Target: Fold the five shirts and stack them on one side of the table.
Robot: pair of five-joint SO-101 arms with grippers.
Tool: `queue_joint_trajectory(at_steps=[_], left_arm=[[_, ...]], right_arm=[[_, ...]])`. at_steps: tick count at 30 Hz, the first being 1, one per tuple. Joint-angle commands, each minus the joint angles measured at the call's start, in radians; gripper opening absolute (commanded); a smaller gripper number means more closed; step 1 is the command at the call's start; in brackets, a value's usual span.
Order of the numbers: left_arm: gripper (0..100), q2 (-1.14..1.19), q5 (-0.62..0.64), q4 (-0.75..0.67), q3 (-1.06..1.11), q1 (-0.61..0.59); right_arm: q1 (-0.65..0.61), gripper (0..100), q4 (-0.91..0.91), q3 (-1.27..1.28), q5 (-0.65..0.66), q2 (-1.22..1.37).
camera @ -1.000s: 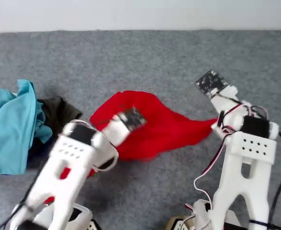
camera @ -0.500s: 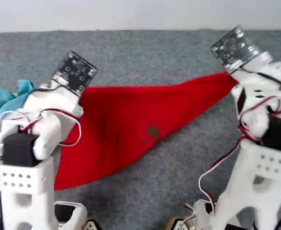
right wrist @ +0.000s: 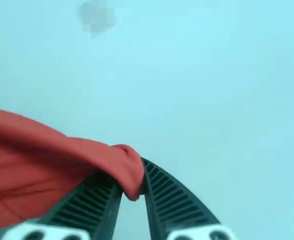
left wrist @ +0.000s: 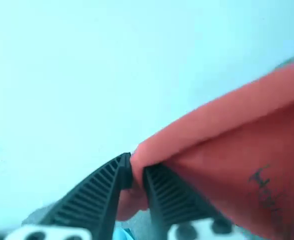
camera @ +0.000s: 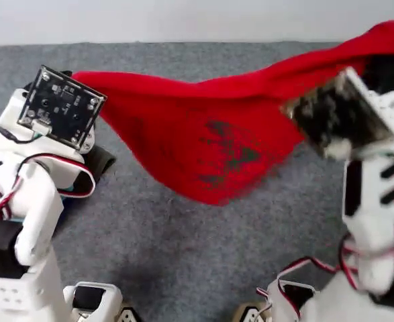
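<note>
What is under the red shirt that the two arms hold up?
Grey table shows below the red shirt. The stretch of table behind the hanging cloth is covered, so whatever lies there cannot be seen.

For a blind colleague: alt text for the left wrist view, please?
The left gripper is shut on a bunched edge of the red shirt, its black ribbed fingers either side; the cloth spreads away against a pale blank background.
</note>
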Motion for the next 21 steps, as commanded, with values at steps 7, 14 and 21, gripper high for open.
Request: queue_joint_trajectory(at_steps=[7, 14, 21], left_arm=[[2, -0.017, -0.021, 0.049, -0.077, -0.006], [2, -0.017, -0.023, 0.127, -0.202, -0.006], [2, -0.017, -0.127, 0.25, -0.323, -0.006]], right_arm=[[0.002, 0.9, -0.021, -0.189, 0.084, -0.018], [0.108, 0.9, -0.021, -0.224, 0.1, -0.018], [0.157, 0.9, -0.004, -0.222, 0.098, -0.061]])
